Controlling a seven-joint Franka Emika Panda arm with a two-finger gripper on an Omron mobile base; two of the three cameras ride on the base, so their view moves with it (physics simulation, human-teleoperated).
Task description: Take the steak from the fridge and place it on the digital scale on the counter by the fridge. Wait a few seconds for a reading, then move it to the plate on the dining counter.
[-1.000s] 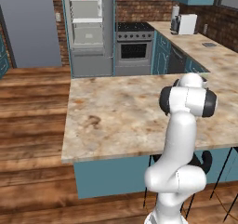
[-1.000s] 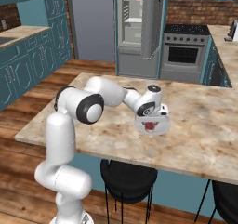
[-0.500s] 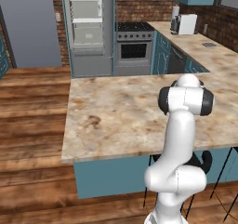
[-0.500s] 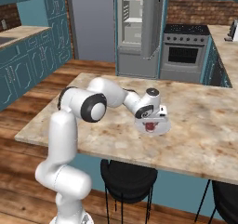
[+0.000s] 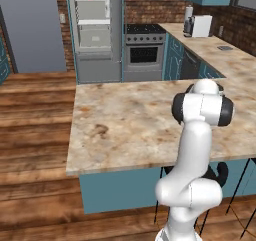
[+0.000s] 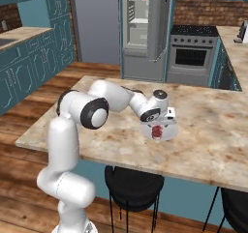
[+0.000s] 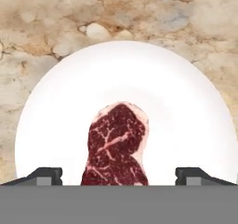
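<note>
Where right base view hides it, hand view shows steak [image 7: 116, 146] on plate [image 7: 186, 107], jaws wide apart, empty.

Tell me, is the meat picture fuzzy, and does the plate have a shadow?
In the hand view the steak looks sharp, its pale streaks clear, and the white plate is evenly bright with no glare or shadow on it. In the right base view the plate is small and soft-edged under the gripper.

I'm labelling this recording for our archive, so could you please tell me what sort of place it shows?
A rendered home kitchen, it seems: an open fridge beside a stove, teal cabinets, and a stone dining counter where a steak lies on a white plate.
</note>
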